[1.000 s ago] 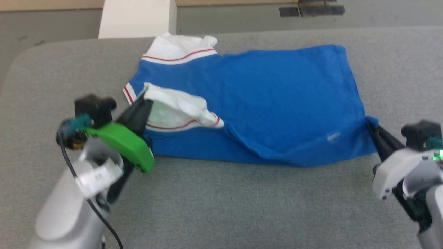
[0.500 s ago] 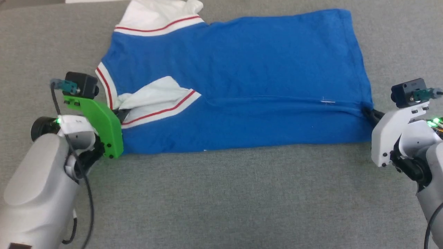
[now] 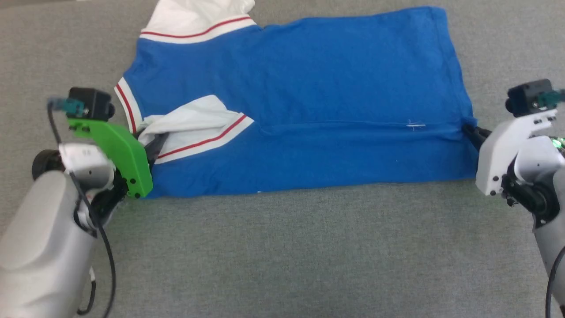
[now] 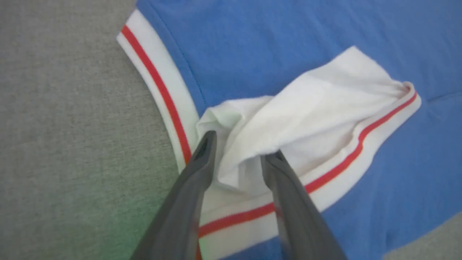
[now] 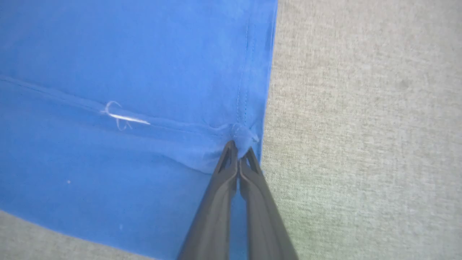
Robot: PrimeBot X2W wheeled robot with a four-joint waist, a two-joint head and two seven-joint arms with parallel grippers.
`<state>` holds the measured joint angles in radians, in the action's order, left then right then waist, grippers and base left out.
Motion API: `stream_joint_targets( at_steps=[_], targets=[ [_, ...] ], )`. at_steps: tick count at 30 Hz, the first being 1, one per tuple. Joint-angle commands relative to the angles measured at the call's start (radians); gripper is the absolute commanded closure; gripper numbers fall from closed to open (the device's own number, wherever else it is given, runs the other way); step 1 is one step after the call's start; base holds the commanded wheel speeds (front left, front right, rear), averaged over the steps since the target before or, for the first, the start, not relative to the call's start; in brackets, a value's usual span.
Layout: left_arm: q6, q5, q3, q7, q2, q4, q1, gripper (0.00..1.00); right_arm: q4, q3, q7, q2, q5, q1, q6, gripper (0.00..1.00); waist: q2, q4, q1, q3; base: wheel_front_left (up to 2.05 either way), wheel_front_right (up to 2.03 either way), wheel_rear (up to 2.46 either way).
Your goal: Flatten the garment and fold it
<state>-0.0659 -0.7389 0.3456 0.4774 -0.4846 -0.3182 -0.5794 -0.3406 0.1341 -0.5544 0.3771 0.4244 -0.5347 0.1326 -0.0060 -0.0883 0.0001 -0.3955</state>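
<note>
My left gripper (image 4: 240,146) has just opened, laying the garment's (image 3: 309,88) sleeve (image 4: 317,104) inward; my right gripper (image 5: 240,148) stays clamped on the hem (image 5: 252,72), fold presumably placed.

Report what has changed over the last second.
The left gripper opened, letting go of the white sleeve, which lies on the blue body of the garment. The near fold, rumpled before, has settled flat. The right gripper stays shut on the hem corner.
</note>
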Motion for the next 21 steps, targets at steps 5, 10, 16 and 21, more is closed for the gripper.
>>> stream_joint_targets(
  at_steps=[5,10,16,21],
  targets=[
    [0.057,0.107,-0.039,-0.319,0.03,0.066,0.09,0.0,0.068,-0.049,0.189,-0.034,-0.005,0.106,-0.002,0.0,0.006,0.022,-0.0001,0.088,0.0,0.0,0.0],
    [0.136,0.148,-0.076,-0.552,0.09,0.118,0.221,0.0,0.137,-0.103,0.385,-0.085,-0.034,0.23,-0.002,0.0,0.006,0.029,-0.0001,0.162,0.0,0.0,0.0],
    [0.219,0.153,-0.093,-0.637,0.142,0.148,0.357,0.0,0.222,-0.185,0.584,-0.183,-0.101,0.347,-0.002,0.0,0.006,0.027,-0.0001,0.218,0.0,0.0,0.0],
    [0.24,0.146,-0.079,-0.616,0.154,0.131,0.402,0.0,0.29,-0.204,0.689,-0.26,-0.16,0.434,-0.002,0.0,0.006,0.016,-0.0001,0.246,0.0,0.0,0.0]
  ],
)
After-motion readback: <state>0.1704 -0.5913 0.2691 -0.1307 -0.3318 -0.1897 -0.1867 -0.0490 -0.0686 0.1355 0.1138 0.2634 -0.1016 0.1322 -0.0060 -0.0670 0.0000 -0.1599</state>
